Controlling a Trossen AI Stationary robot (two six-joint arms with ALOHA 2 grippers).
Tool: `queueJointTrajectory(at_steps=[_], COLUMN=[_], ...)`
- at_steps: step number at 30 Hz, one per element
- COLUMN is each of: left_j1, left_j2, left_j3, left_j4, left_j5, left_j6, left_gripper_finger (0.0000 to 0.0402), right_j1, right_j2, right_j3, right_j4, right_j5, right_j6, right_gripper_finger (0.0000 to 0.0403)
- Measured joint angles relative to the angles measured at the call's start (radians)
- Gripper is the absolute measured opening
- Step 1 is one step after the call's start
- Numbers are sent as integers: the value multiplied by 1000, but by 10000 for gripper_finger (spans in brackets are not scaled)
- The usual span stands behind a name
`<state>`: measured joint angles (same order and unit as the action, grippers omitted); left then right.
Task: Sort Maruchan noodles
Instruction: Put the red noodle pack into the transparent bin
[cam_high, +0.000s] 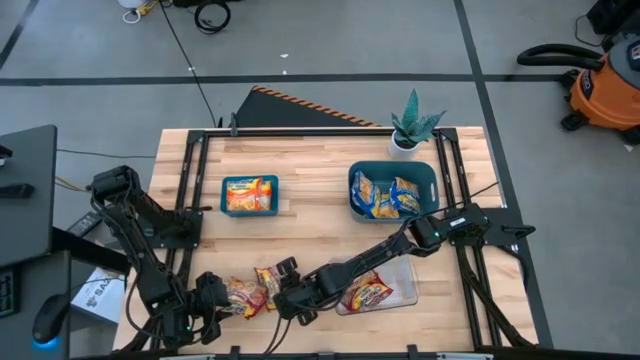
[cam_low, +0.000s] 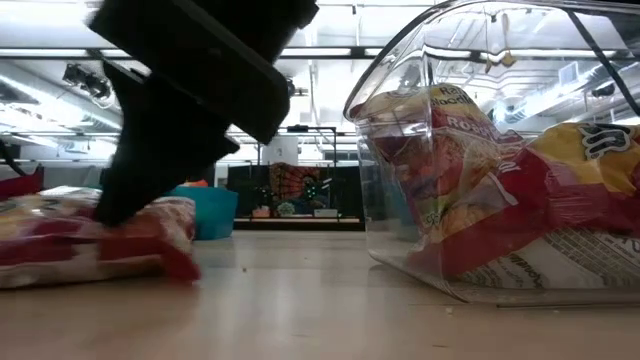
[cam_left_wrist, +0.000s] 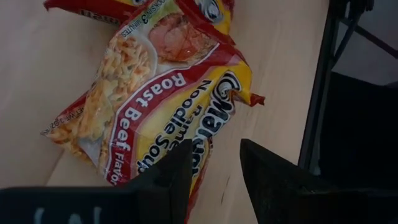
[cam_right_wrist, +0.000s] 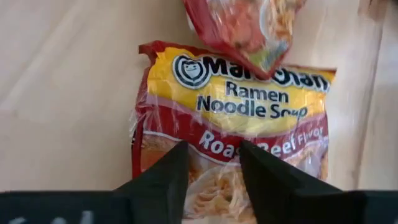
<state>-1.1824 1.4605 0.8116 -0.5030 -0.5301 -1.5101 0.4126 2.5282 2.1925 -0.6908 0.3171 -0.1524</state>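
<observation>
Right wrist view shows the right gripper (cam_right_wrist: 211, 165) with jaws parted astride a roast beef packet (cam_right_wrist: 233, 134); the overlapping packet (cam_right_wrist: 249, 28) could drag along. Left gripper (cam_left_wrist: 214, 165) also open.

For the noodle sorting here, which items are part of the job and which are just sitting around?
Part of the job:
- two red-and-yellow packets on the table's near edge
- packets in the clear container
- orange packet in the left teal bin
- blue-and-yellow packets in the right teal bin

Lying about:
- potted plant
- shop vacuum on the floor
</observation>
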Motion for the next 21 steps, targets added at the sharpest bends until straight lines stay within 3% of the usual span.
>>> queueJointTrajectory(at_steps=[12,21], left_j1=[0,0], left_j2=[0,-1], left_j3=[0,0], left_j4=[61,114], left_j5=[-28,-46], left_j6=[8,66], left_gripper_finger=[141,141], right_j1=[-4,4], right_j2=[-2,-28], right_j3=[1,-2], right_j4=[-43,-94], right_j5=[7,51], right_j6=[-5,-8], right_gripper_finger=[10,6])
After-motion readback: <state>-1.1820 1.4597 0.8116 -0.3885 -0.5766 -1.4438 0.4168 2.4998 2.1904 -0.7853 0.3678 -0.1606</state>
